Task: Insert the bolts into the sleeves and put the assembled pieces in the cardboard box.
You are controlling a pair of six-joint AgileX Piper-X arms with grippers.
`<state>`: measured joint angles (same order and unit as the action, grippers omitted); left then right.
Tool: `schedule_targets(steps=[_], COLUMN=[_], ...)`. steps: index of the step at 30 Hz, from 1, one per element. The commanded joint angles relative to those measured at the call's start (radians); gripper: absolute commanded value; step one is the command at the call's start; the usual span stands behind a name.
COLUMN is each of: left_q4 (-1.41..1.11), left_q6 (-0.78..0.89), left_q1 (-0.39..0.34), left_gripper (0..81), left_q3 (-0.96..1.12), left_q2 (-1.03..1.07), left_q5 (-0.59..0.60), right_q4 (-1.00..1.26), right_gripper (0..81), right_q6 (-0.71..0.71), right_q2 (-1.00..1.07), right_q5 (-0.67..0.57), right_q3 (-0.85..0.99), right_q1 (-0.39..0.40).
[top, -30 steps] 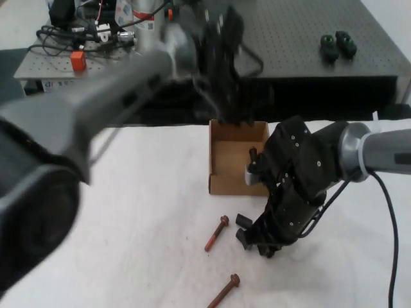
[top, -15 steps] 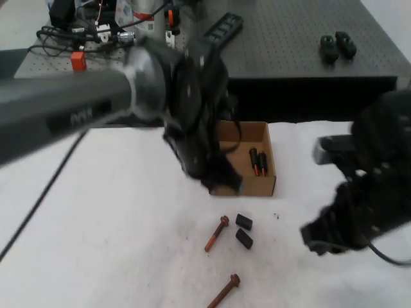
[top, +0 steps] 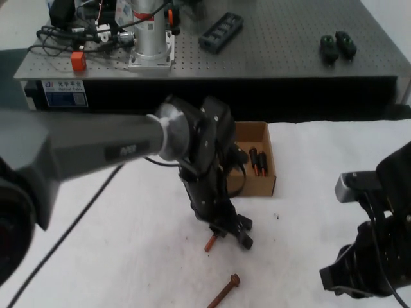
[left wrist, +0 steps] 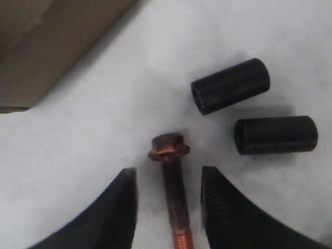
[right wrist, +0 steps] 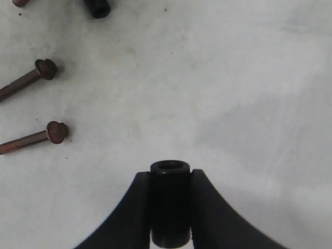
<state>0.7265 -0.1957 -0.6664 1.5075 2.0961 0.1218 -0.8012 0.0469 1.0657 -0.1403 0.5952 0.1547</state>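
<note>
This is a robotics lab. At the back stands a metal breadboard (top: 308, 45), its top drilled with a regular grid of holes. It carries a bolted-down metal post (top: 151, 35), a tangle of cables (top: 64, 32) and a small orange block (top: 78, 60). In front, a grey robot arm (top: 90, 151) and a black arm (top: 379, 263) reach over a bench under a white cloth (top: 115, 244).

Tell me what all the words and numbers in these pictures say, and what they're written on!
White print on the left arm's grey tube: too blurred to read.
Blue and white sticker on the front edge of the grey perforated metal table: too small to read.
Copper-coloured bolts, black cylindrical sleeves and brown cardboard box: no words or numbers to see.
</note>
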Motion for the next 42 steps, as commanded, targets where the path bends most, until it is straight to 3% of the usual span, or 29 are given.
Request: schedule_targets(steps=[1,10,19,20,25,30,33,36,39,42], left_q4=[-0.012,0.112,0.209,0.209,0.161,0.152,0.125,0.04,-0.17,-0.41], left_q6=[-0.018,-0.015,-0.017,-0.017,-0.015,0.053,0.12,0.221,0.343,0.481], left_q1=[-0.002,-0.002,-0.002,-0.002,-0.002,-0.002,0.014,0.049,0.081,0.108], left_gripper=[29.3,29.3,28.5,26.6,1.0,0.7,0.7,0.7,0.7,0.7], left_q3=[-0.006,0.107,0.126,0.126,0.126,0.132,0.132,0.088,-0.053,-0.258], left_q2=[-0.015,0.064,0.068,0.068,0.074,0.051,-0.04,-0.177,-0.357,-0.545], left_q5=[0.0,-0.055,-0.019,-0.015,0.002,0.023,0.085,0.214,0.282,0.373], right_q4=[0.002,0.002,0.002,0.002,-0.001,0.002,0.007,0.067,0.222,0.392], right_gripper=[0.1,0.1,0.1,0.1,0.1,0.1,0.1,0.1,0.1,0.1], right_q6=[0.005,0.005,0.003,0.003,0.001,-0.028,-0.047,-0.038,0.04,0.135], right_q2=[-0.008,-0.01,-0.01,-0.01,-0.01,-0.039,-0.086,-0.121,-0.12,-0.11], right_q5=[-0.01,-0.01,-0.012,-0.012,-0.012,-0.016,-0.099,-0.266,-0.4,-0.426], right_q3=[-0.001,-0.001,-0.001,-0.001,-0.001,-0.001,-0.001,-0.001,-0.001,-0.001], right_q1=[-0.005,-0.005,-0.005,-0.005,-0.005,-0.005,-0.005,0.003,0.042,0.115])
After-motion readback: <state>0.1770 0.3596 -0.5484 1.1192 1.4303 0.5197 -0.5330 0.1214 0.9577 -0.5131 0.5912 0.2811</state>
